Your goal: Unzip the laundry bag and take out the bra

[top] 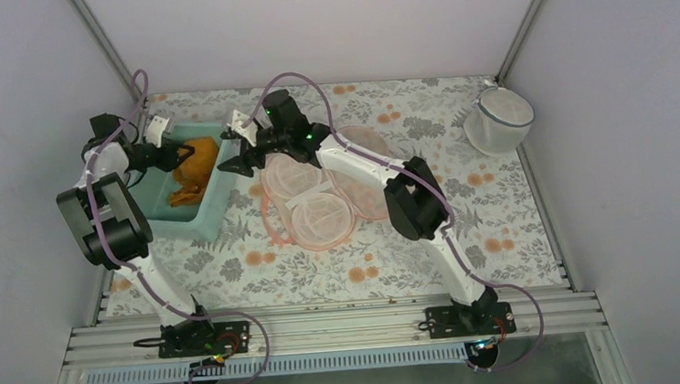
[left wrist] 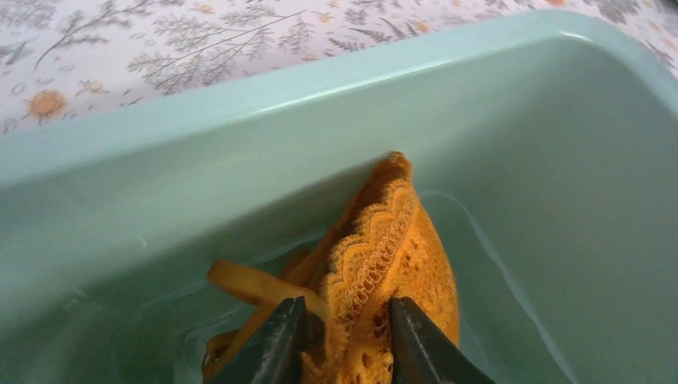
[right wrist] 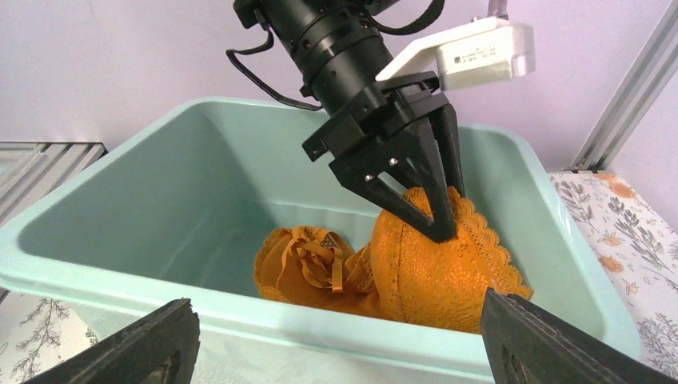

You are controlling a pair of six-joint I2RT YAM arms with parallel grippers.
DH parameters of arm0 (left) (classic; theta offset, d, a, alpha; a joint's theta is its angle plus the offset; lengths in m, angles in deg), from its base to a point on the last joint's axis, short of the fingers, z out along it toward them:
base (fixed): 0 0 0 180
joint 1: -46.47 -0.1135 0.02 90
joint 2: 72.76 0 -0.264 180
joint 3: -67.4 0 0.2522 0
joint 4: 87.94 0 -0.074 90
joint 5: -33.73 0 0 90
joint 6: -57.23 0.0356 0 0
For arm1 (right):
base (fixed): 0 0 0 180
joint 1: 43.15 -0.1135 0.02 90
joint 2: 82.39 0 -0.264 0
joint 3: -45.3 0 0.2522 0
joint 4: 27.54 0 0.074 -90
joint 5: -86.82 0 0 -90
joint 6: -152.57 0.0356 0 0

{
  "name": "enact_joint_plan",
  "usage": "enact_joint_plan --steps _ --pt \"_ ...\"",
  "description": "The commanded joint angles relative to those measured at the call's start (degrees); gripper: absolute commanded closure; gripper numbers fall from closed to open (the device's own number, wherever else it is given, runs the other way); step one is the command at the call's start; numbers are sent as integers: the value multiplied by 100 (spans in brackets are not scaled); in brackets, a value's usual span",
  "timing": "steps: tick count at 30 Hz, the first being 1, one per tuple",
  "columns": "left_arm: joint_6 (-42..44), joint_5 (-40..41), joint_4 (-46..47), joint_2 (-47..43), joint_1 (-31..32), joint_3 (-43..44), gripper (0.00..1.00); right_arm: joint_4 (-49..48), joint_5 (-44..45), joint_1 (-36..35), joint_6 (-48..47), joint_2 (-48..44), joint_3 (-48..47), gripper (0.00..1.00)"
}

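The orange lace bra lies in the teal tub at the far left. My left gripper reaches into the tub and is opening around one cup of the bra, with its fingers at the lace edge. In the right wrist view the left gripper is around that cup while the rest rests on the tub floor. My right gripper is wide open and empty just outside the tub's right wall. The peach-pink laundry bag lies spread on the table right of the tub.
A white mesh cylindrical basket stands at the far right corner. The floral tablecloth covers the table. Grey walls and metal frame posts close in the left, back and right sides.
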Motion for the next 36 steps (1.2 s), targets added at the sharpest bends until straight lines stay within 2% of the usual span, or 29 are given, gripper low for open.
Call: enact_joint_plan --steps 1,3,10,17,20,22,23,25,26,28,32,36 --pt "-396 512 498 -41 78 -110 67 -134 -1 -60 19 -307 67 10" --pt "-373 707 643 -213 165 -247 64 -143 -10 -66 11 -345 106 10" --pt "-774 1952 1756 -1003 369 -777 38 -182 -3 -72 12 -472 267 10" --pt "-795 2785 2305 -1331 448 -884 30 -218 199 -78 99 -711 449 10" --pt "-782 2950 2411 -1411 465 -890 28 -218 284 -77 73 -859 580 10" --pt "-747 2709 2260 -1555 487 -843 29 -197 332 -75 51 -968 700 10" --pt "-617 2362 2036 -1672 504 -790 30 -206 366 -76 37 -1025 783 10" --pt "-41 1657 1010 -1782 583 -541 31 -225 438 -76 8 -1125 972 10" --pt "78 1543 572 -1758 612 -451 31 -237 467 -74 0 -1171 1044 10" --pt "157 1714 175 -1717 617 -568 33 -273 485 -78 3 -1237 1157 10" --pt "399 2423 284 -1781 617 -1170 37 -282 421 -73 37 -1261 1223 10" --pt "741 2257 190 -1698 617 -1446 37 -223 402 -74 56 -1254 1224 10"
